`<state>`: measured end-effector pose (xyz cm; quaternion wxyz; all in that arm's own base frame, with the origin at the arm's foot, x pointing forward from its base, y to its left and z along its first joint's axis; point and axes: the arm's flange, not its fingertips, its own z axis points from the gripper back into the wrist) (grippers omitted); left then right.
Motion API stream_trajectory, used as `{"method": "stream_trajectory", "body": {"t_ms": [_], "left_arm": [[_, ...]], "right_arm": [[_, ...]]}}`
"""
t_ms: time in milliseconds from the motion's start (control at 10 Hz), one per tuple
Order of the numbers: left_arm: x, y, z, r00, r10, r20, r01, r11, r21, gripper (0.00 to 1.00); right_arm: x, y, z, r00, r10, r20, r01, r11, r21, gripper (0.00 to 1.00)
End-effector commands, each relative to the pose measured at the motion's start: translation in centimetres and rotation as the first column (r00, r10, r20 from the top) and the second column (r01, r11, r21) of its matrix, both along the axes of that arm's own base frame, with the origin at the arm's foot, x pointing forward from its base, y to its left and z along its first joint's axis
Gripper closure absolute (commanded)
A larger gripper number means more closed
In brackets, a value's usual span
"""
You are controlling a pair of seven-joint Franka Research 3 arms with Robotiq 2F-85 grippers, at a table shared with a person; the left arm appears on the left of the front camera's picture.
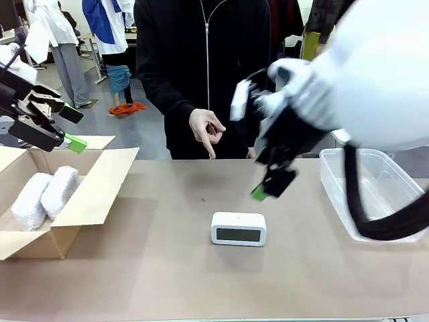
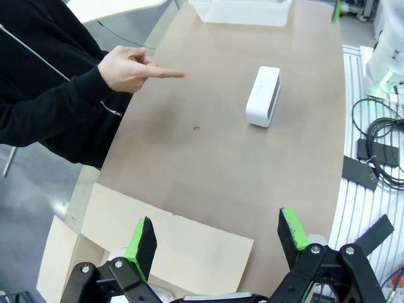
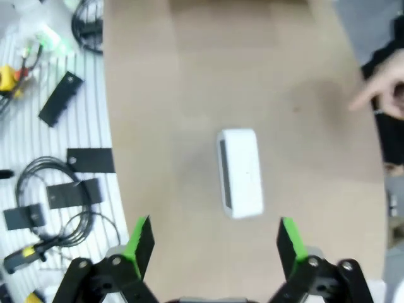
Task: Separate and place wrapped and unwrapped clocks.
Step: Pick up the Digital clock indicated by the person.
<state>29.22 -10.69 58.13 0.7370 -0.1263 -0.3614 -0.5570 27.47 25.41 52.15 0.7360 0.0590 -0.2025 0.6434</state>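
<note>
The unwrapped clock [image 1: 238, 229], white with a dark screen, stands on the brown table near the middle; it also shows as the clock [image 2: 263, 96] and the clock [image 3: 241, 172]. Two wrapped clocks [image 1: 30, 201] [image 1: 60, 191] in bubble wrap lie side by side in the cardboard box [image 1: 100, 188] at the left. My left gripper [image 1: 74, 129] hovers open above that box, empty, its fingers [image 2: 142, 243] spread over a box flap. My right gripper [image 1: 271, 181] hangs open and blurred above and right of the bare clock, which lies just ahead of its fingers [image 3: 289, 240].
A person in a black jacket stands at the far side, one hand [image 1: 208, 131] pointing down at the table. A clear plastic tub [image 1: 375, 188] sits at the right edge. Cables and black parts [image 3: 57, 189] lie off the table's near side.
</note>
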Motion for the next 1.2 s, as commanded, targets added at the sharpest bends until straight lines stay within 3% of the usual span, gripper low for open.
{"method": "stream_trajectory", "body": {"t_ms": [0,200,300,500,600,800,900,1000,1100], "left_arm": [[0.0,-0.2,0.0,1.0,0.007,0.0,-0.007,1.0,-0.019,0.0],[0.0,-0.2,0.0,1.0,0.007,0.0,-0.007,1.0,-0.019,0.0],[0.0,-0.2,0.0,1.0,0.007,0.0,-0.007,1.0,-0.019,0.0],[0.0,-0.2,0.0,1.0,0.007,0.0,-0.007,1.0,-0.019,0.0],[0.0,-0.2,0.0,1.0,0.007,0.0,-0.007,1.0,-0.019,0.0],[0.0,-0.2,0.0,1.0,0.007,0.0,-0.007,1.0,-0.019,0.0],[0.0,-0.2,0.0,1.0,0.007,0.0,-0.007,1.0,-0.019,0.0],[0.0,-0.2,0.0,1.0,0.007,0.0,-0.007,1.0,-0.019,0.0],[0.0,-0.2,0.0,1.0,0.007,0.0,-0.007,1.0,-0.019,0.0]], "right_arm": [[1.9,1.8,-1.8,0.999,-0.043,0.001,0.043,0.99,-0.132,0.0],[3.2,3.6,-7.0,0.999,0.014,-0.032,-0.02,0.978,-0.209,0.0],[4.4,3.6,-8.7,1.0,0.019,-0.02,-0.022,0.983,-0.182,0.0],[4.5,2.4,-8.8,0.988,0.143,0.063,-0.134,0.982,-0.131,0.0],[4.0,3.4,-8.9,0.999,0.031,-0.037,-0.038,0.979,-0.198,0.0],[4.0,3.4,-8.9,0.999,0.031,-0.037,-0.038,0.979,-0.198,0.0],[4.6,3.3,-9.1,0.998,0.066,-0.004,-0.066,0.98,-0.187,0.0],[7.3,3.4,-10.9,0.978,0.17,-0.117,-0.185,0.974,-0.13,0.0],[8.1,3.8,-12.1,0.973,0.185,-0.14,-0.204,0.97,-0.131,0.0]]}}
